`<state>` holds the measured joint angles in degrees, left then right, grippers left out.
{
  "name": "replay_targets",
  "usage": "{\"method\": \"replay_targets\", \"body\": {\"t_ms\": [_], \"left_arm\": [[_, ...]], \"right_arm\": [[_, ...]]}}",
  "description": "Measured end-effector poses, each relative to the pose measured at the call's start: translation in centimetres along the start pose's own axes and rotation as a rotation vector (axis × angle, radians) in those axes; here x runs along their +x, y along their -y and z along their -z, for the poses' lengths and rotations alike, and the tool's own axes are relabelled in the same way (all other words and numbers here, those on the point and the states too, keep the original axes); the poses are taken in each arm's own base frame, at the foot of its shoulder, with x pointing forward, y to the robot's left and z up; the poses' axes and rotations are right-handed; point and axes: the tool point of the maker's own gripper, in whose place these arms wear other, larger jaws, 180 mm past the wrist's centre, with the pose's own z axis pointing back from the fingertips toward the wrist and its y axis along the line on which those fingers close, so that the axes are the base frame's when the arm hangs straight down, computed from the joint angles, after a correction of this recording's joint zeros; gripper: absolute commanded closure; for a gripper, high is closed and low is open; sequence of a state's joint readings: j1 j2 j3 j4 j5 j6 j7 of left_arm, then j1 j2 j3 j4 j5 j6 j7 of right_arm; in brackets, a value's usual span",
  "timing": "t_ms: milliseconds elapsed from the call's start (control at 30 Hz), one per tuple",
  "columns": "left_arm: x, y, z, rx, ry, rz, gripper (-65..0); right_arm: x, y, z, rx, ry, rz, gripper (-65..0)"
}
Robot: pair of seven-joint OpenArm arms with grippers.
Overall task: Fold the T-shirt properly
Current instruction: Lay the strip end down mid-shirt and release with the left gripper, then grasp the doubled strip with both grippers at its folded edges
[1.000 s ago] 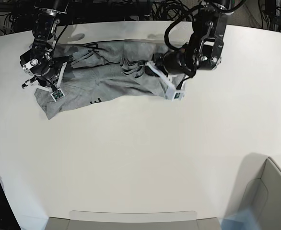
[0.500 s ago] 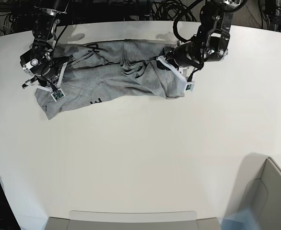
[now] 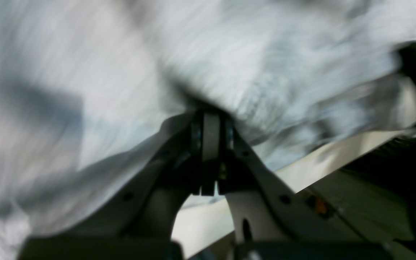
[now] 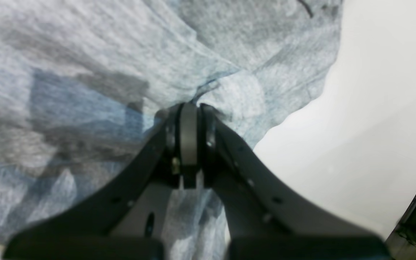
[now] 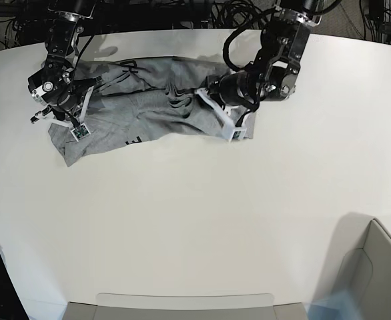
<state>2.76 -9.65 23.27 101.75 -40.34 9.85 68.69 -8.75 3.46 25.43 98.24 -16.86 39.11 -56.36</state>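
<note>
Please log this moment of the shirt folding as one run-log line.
left gripper: shut on light heather-grey cotton T-shirt | right gripper: shut on its other end | shirt: bunched on white table, unfolded

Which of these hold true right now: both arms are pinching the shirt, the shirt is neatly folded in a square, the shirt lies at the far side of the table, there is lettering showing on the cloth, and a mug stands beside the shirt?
1. Both arms pinch the shirt. True: the left gripper and the right gripper each have their jaws shut on grey cloth.
2. The shirt is neatly folded in a square. False: it lies stretched out and rumpled between the two arms.
3. The shirt lies at the far side of the table. True.
4. Black lettering shows on the cloth. True.
5. A mug stands beside the shirt. False: no mug is in view.
</note>
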Motion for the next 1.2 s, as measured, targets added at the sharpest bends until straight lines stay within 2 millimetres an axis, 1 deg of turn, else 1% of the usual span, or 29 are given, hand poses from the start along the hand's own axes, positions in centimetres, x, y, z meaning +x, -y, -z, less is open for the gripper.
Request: {"method": "replay_targets", "body": {"t_ms": [67, 133, 267, 367, 500, 567, 667, 700, 800, 833, 900, 933, 1000, 1067, 1100, 1167, 1200], "left_arm": [[0.4, 0.7, 0.1, -0.015, 0.009, 0.005, 0.0], [0.1, 0.8, 0.4, -0.013, -0.009, 0.009, 0.0], [1.0, -0.4, 1.8, 0.015, -0.032, -0.015, 0.0], [2.1, -0.4, 2.4, 0.019, -0.022, -0.027, 0.0], [3.5, 1.4, 2.6, -0.017, 0.002, -0.022, 0.0], [4.5, 2.6, 2.6, -0.043, 0.027, -0.017, 0.0], [6.3, 3.7, 2.3, -0.064, 0.077, -0.003, 0.0], [6.5, 3.9, 2.3, -0.068, 0.083, -0.002, 0.0], [6.1, 3.9, 2.5, -0.069, 0.075, -0.007, 0.0], [5.8, 3.8, 2.5, -0.068, 0.067, -0.010, 0.0], [5.0, 3.6, 2.7, -0.065, 0.050, -0.019, 0.0], [4.7, 3.4, 2.8, -0.065, 0.048, -0.024, 0.0], [3.8, 2.5, 2.8, -0.048, 0.030, -0.033, 0.0], [3.0, 1.9, 2.9, -0.034, 0.015, -0.043, 0.0], [2.8, 1.8, 3.0, -0.032, 0.012, -0.045, 0.0], [2.5, 1.7, 3.1, -0.032, 0.007, -0.049, 0.0], [2.4, 1.7, 3.1, -0.033, 0.005, -0.050, 0.0]], "right_arm": [[0.0, 0.0, 0.0, -0.001, 0.000, 0.000, 0.0], [0.0, 0.0, 0.0, 0.000, 0.002, 0.000, 0.0], [0.1, 0.0, 0.0, 0.000, 0.003, 0.000, 0.0], [0.0, 0.0, 0.0, -0.001, -0.001, 0.000, 0.0], [0.1, 0.0, 0.0, -0.002, 0.005, 0.001, 0.0], [0.2, 0.2, -0.1, -0.004, 0.002, 0.002, 0.0], [0.4, 0.3, -0.1, -0.006, 0.004, 0.004, 0.0], [0.4, 0.3, -0.1, -0.006, 0.004, 0.004, 0.0], [0.7, 0.6, -0.3, -0.015, 0.005, 0.005, 0.0], [1.1, 0.9, -0.7, -0.028, 0.020, 0.007, 0.0], [2.4, 2.1, -2.1, -0.072, 0.075, 0.025, -0.3], [3.3, 2.6, -2.9, -0.097, 0.106, 0.036, -2.8], [5.5, 3.7, -5.0, -0.141, 0.202, 0.064, -9.6], [7.0, 4.2, -7.1, -0.180, 0.276, 0.074, -18.1], [7.6, 4.2, -7.9, -0.187, 0.303, 0.078, -21.6], [8.5, 3.7, -8.5, -0.162, 0.359, 0.091, -28.4], [8.4, 3.7, -8.5, -0.147, 0.365, 0.109, -29.6]]}}
